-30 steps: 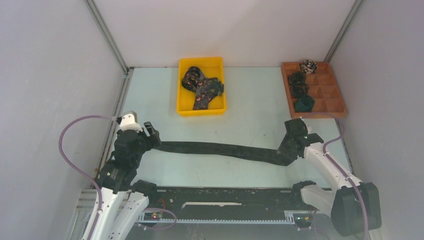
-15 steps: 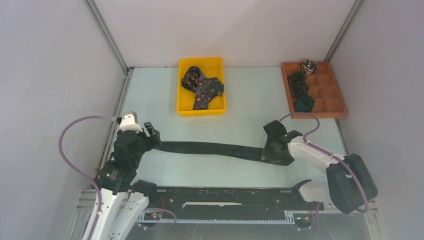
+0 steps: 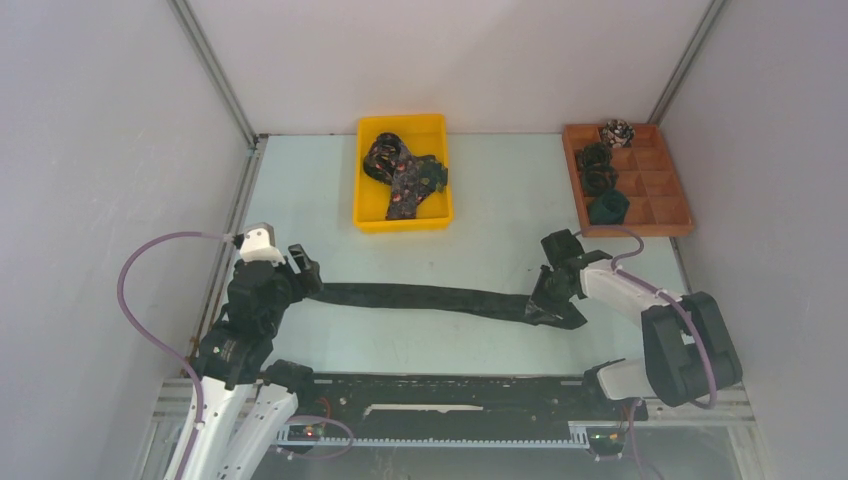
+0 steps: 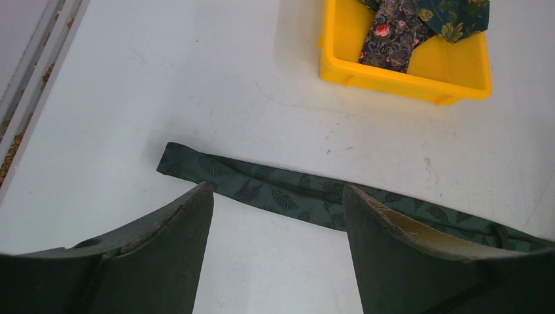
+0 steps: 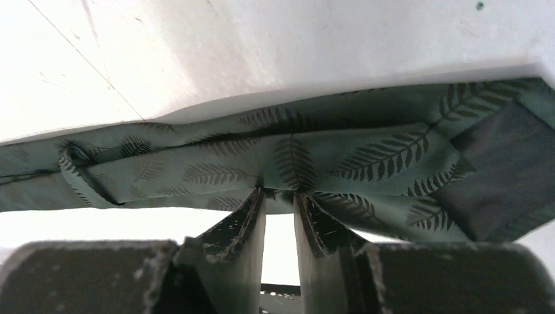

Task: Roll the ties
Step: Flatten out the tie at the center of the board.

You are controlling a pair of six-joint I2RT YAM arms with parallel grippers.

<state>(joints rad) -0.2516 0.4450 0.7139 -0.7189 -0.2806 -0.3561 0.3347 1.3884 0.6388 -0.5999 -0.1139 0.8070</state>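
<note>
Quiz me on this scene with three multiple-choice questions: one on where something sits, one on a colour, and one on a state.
1. Where is the brown wooden compartment tray?
A) far right corner of the table
B) near left corner
C) the middle

2. What colour is the long fern-printed fabric tie lying across the table?
A) red
B) dark green
C) white

3. How is the left gripper?
A) shut on the tie
B) open, holding nothing
C) shut on the tray

Answers:
1 A: the top view shows it at the back, by the right wall.
2 B: both wrist views show green cloth with darker leaves.
3 B: its fingers stand wide apart above the tie's narrow end.
</note>
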